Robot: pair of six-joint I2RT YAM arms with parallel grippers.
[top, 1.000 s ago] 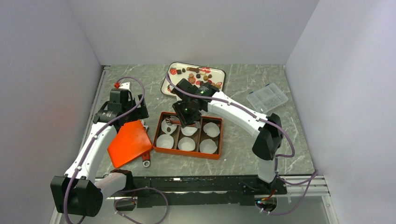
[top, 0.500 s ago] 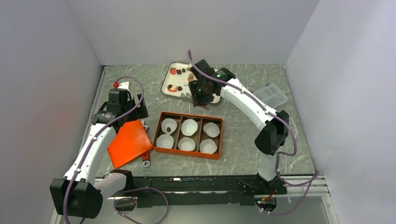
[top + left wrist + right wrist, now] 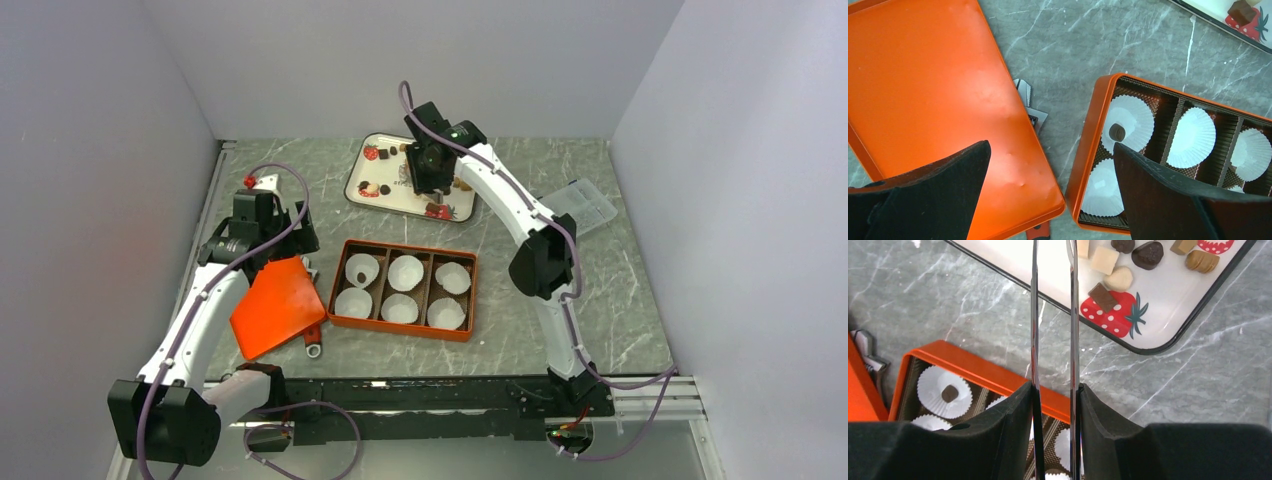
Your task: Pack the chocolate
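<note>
The chocolate point(image 3: 1148, 254) lies as several small dark, tan and cream pieces on the white strawberry-print tray point(image 3: 1168, 305). One dark piece point(image 3: 1118, 132) sits in the back-left paper cup of the orange box point(image 3: 1088, 150). My right gripper point(image 3: 1054, 390) is shut on metal tweezers point(image 3: 1072, 315). Their two blades reach over the tray's near edge, with the tips out of view. From above, that gripper point(image 3: 425, 170) hangs over the tray point(image 3: 375, 175). My left gripper point(image 3: 1050, 147) is open and holds nothing, above the gap between lid and box.
An orange lid point(image 3: 277, 305) lies left of the box point(image 3: 400, 245), with a small tool point(image 3: 313, 345) sticking out beneath it. A clear plastic case point(image 3: 580, 205) sits at the back right. The other paper cups point(image 3: 405, 272) hold nothing that I can see.
My right arm has swung from above the box's back-left cup back over the tray. A dark chocolate piece now lies in that cup. The left arm stayed put.
</note>
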